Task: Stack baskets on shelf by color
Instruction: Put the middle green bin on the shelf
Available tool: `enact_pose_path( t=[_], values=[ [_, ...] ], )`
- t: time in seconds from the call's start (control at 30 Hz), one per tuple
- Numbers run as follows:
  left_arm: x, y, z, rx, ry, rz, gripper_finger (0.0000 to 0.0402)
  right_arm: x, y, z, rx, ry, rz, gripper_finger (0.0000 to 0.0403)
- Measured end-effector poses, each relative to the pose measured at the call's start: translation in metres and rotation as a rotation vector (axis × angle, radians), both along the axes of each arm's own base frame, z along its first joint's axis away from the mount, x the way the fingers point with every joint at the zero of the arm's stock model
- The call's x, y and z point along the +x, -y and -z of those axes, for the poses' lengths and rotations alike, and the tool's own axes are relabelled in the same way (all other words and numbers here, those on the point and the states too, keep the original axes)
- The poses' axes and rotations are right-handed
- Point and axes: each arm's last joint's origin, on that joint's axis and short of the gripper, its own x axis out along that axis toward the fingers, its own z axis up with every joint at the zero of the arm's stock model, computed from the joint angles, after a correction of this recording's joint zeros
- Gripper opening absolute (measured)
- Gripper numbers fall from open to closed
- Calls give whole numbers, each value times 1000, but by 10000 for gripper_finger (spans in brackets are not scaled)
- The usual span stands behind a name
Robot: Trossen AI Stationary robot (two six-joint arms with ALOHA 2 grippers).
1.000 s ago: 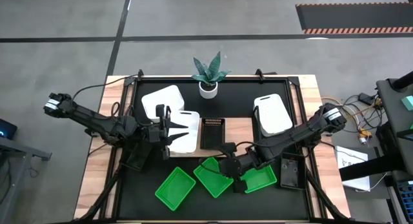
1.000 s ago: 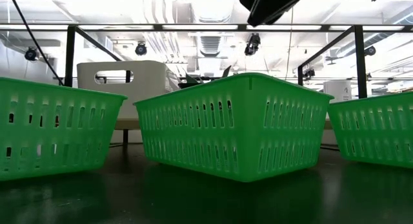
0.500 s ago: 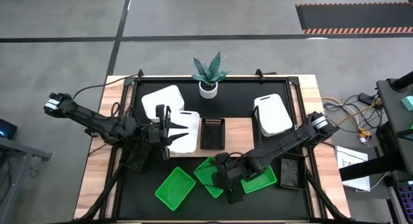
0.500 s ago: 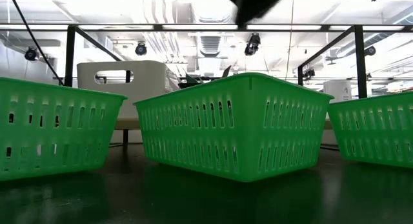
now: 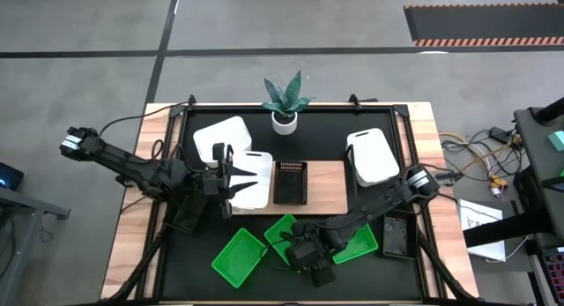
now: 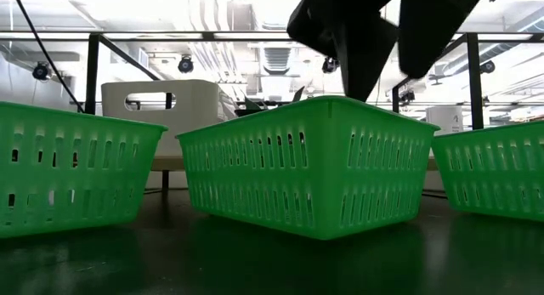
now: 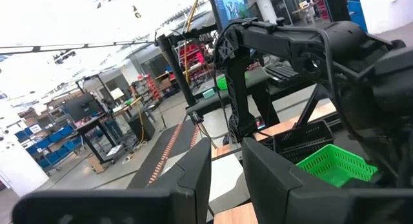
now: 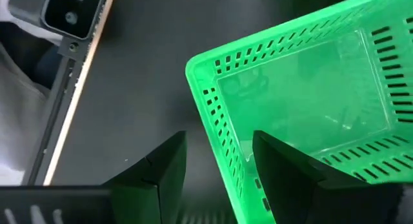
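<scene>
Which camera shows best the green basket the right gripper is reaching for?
The right wrist view: the right gripper open astride the middle green basket wall. The high view hides part; the low view shows its side.

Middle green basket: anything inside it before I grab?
The middle green basket looks empty in the right wrist view; the right gripper straddles its wall, fingers open. The corner behind one finger is hidden.

A black mat (image 5: 203, 279) carries green baskets (image 5: 239, 257), shelf (image 5: 330, 187), white baskets (image 5: 373, 159) and plant pot (image 5: 284, 121).
</scene>
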Motion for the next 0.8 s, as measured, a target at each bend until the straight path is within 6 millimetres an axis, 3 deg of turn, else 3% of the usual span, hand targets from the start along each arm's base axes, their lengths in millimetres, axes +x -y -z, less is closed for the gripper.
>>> enact_pose_path(
  t=[0.8],
  values=[
    [0, 0, 1, -3, -2, 0, 73, 6, 6, 22, 76, 24, -51, 127]
  ],
)
